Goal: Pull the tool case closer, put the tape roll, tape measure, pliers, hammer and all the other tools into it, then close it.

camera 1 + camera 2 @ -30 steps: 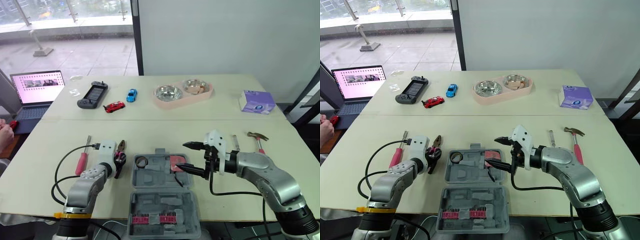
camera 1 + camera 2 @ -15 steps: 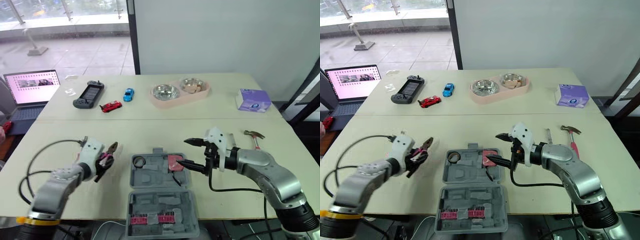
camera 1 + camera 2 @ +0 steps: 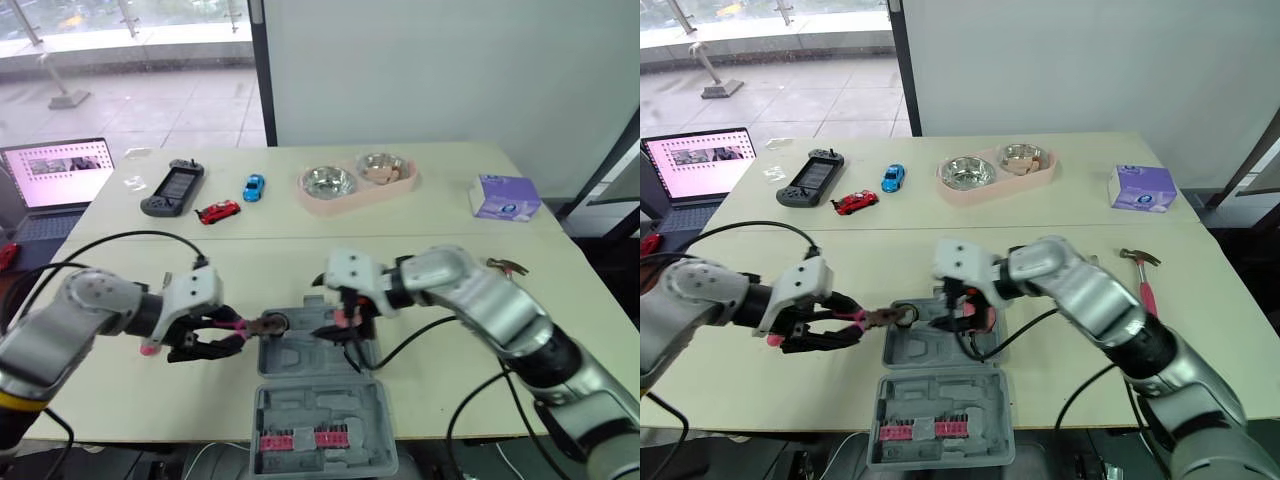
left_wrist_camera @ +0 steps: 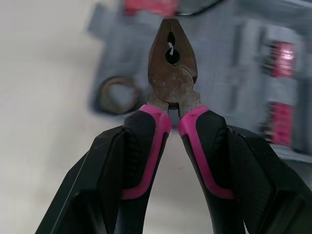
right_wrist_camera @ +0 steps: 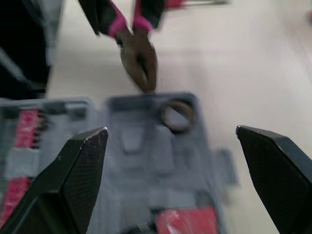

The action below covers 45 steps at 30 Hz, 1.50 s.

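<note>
Left gripper [image 3: 228, 335]: clenching on the pink handles of the pliers [image 4: 171, 73], one black finger pressing each handle; hanging over the surface [image 3: 430, 400] just left of the tool case [image 3: 320, 400]
Pliers: lying roughly level, nose pointing at the case's far-left corner, tip just beside the tape roll [image 4: 102, 100]; left wrist view is giving the shut jaws, too small to read from the head views
Tool case: lying open at the front of the surface, between the two arms; near half is carrying a row of pink bits [image 3: 300, 438]
Tape roll: sitting in the far-left pocket of the far half
Tape measure [image 5: 183, 222]: red body resting in the far half, toward its right side, beneath the right gripper [image 5: 170, 132]
Right gripper: fingers standing wide apart, grasping nothing, hovering over the far half; right wrist view is giving the spread, with the pliers' nose facing it across the tape roll
Hammer [image 3: 1143, 275]: head views are placing it on the surface at the robot's right, well apart from the case
Far side: pink double bowl [image 3: 350, 207] and tissue box [image 3: 505, 197] sitting well apart from the case
</note>
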Available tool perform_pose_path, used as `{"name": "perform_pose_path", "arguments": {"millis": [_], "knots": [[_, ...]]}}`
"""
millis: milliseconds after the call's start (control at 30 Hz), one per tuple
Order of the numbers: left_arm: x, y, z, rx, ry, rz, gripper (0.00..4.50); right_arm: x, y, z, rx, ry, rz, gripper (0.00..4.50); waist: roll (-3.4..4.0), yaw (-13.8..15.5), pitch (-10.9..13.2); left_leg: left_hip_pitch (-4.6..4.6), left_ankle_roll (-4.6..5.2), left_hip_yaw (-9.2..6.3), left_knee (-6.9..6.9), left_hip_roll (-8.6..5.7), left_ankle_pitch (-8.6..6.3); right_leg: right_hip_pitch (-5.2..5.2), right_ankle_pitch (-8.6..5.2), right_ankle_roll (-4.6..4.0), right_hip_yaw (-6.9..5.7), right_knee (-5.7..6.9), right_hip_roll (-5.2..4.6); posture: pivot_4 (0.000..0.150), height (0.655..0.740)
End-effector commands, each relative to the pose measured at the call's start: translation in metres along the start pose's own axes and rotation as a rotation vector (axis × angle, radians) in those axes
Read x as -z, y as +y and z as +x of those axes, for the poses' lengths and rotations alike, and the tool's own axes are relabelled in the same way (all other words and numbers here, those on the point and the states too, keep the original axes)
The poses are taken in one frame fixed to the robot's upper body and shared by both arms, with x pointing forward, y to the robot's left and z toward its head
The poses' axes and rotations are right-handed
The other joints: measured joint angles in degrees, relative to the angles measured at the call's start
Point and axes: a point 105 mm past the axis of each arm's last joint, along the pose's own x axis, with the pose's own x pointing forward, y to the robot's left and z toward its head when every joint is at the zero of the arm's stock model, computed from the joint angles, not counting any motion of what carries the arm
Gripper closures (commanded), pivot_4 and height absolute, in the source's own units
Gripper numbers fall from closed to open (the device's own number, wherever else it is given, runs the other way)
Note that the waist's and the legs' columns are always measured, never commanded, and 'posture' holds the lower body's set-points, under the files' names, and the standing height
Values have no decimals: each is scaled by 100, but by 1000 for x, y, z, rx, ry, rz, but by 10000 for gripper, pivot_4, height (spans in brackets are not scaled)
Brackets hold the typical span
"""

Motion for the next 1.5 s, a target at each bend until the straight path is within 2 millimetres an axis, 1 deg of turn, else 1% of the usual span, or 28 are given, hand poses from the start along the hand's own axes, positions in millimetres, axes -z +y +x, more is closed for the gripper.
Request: {"name": "perform_pose_path", "arguments": {"millis": [33, 133, 433, 800, 900, 1067, 1100, 1500], "knots": [[-10, 6, 1, 17, 6, 73, 20105, -4, -3, 8, 6, 30, -20, 0, -2, 20, -1, -1, 0, -2, 0, 0, 0, 0, 0, 0, 0, -1, 0, 1500, 7239], [-15, 10, 7, 37, 5, 101, 20105, -4, -5, 15, 11, 47, -19, 0, -2, 7, -1, -1, 1, -2, 3, -6, 0, 3, 0, 1, 1, -4, -1, 1500, 7239], [-14, 13, 17, 24, 7, 121, 20105, -9, -3, 19, 11, 37, 0, 0, -2, -58, 0, 1, -2, -3, 3, -1, 2, -8, 0, 2, 1, 14, 4, 1500, 7239], [-15, 15, 19, 1, -9, 117, 20105, -11, -4, 24, 6, 30, 4, 0, -2, -55, 0, 3, -5, -5, 6, -1, 4, -9, 0, 2, 1, 28, 4, 1500, 7239], [-14, 15, 20, -1, -12, 116, 20105, -12, -4, 25, 5, 28, 3, 9114, -2, -54, 0, 3, -5, -5, 7, -1, 4, -9, 0, 2, 1, 29, 4, 1500, 7239], [-15, 14, 21, -3, -13, 119, 20105, -13, -4, 26, 5, 25, 7, 33329, -2, -59, 0, 4, -5, -5, 7, -1, 5, -13, -1, 1, 1, 38, 4, 1500, 7239], [-15, 14, 21, -4, -12, 119, 20105, -13, -4, 26, 5, 25, 8, 35059, -2, -59, 0, 4, -6, -5, 8, -1, 5, -14, -1, 1, 1, 41, 3, 1500, 7239], [-20, 18, 23, -25, -42, 130, 20105, -12, -4, 27, 1, 19, 17, 35056, -2, -144, 0, 4, -7, -4, 9, -1, 6, -20, -1, 1, 1, 54, 3, 1500, 7239]]}}
